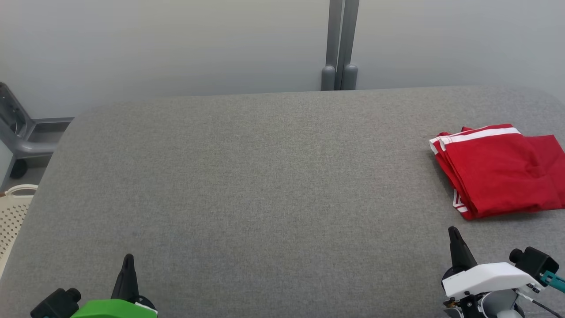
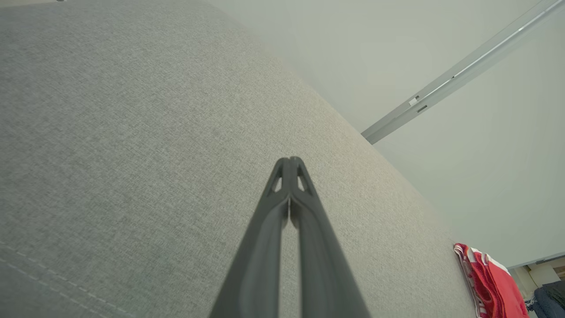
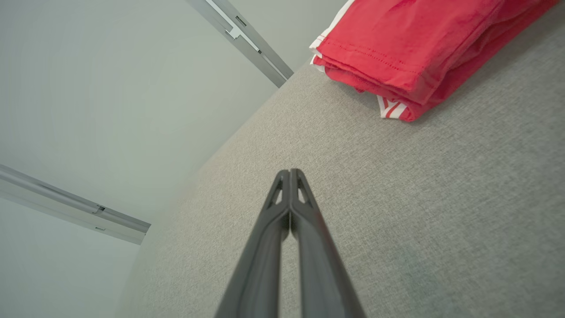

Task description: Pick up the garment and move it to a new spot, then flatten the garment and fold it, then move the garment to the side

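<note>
Your folded red garment with white stripes [image 1: 501, 170] lies on the grey fabric-covered table [image 1: 265, 176] at its right side, near your right end effector [image 1: 453, 233] and well apart from your left end effector [image 1: 128, 259]. Both are clenched on nothing.

This looks like a robotics lab or test room, not a home. Plain pale partition panels [image 1: 176, 44] run across the top of the head view, joined at upper centre by a grey metal post [image 1: 342, 44]. A broad work surface covered in grey fabric [image 1: 265, 176] takes up most of the frame. At the far left edge are a grey metal frame [image 1: 20, 137] and a cream perforated basket [image 1: 13, 216]. The left gripper [image 1: 128, 257] and right gripper [image 1: 453, 230] rise from the bottom corners.
</note>
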